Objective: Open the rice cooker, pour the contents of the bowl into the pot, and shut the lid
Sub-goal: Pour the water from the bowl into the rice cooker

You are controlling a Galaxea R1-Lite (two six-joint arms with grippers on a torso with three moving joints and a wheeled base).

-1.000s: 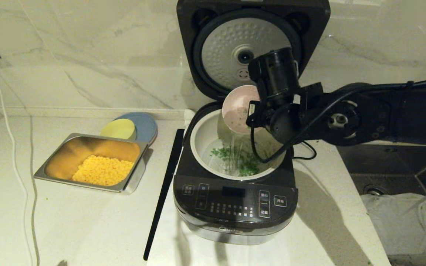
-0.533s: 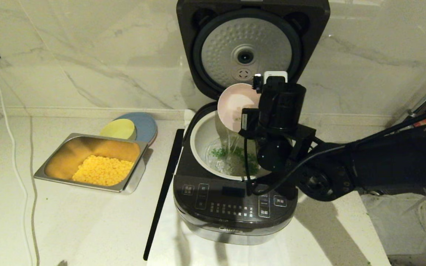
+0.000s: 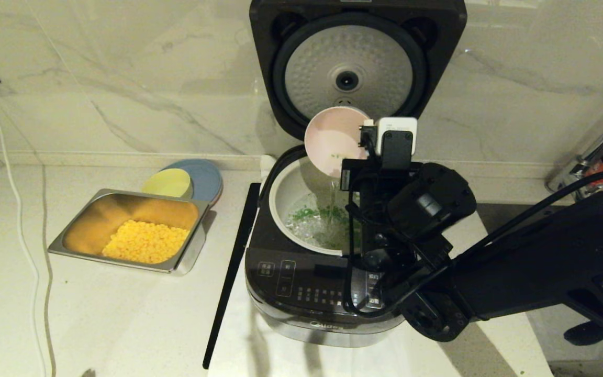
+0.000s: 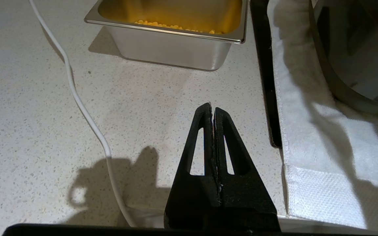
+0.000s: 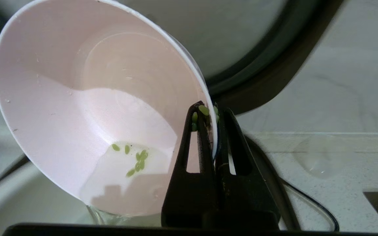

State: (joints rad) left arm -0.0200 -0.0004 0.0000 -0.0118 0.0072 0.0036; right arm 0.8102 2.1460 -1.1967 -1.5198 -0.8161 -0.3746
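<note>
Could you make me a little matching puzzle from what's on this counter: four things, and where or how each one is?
Things:
1. bowl
2. lid
3. steel tray
4. left gripper

States:
A. standing up, open
B. holds yellow corn
C. tipped over the pot, pinched by the right gripper
D. shut, empty, over the counter

Pairs: 1-C, 2-A, 3-B, 4-D

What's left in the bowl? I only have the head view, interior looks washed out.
Observer: A few green bits cling near the bottom of the bowl, in a thin pool of water.
Operator: Grip on it?
Observer: Right pincer is shut on the bowl's rim, one finger inside, one outside; some bits stick to the inner finger.
Operator: Left arm?
Observer: Left pincer is shut, holding nothing, above the counter near the steel tray.
</note>
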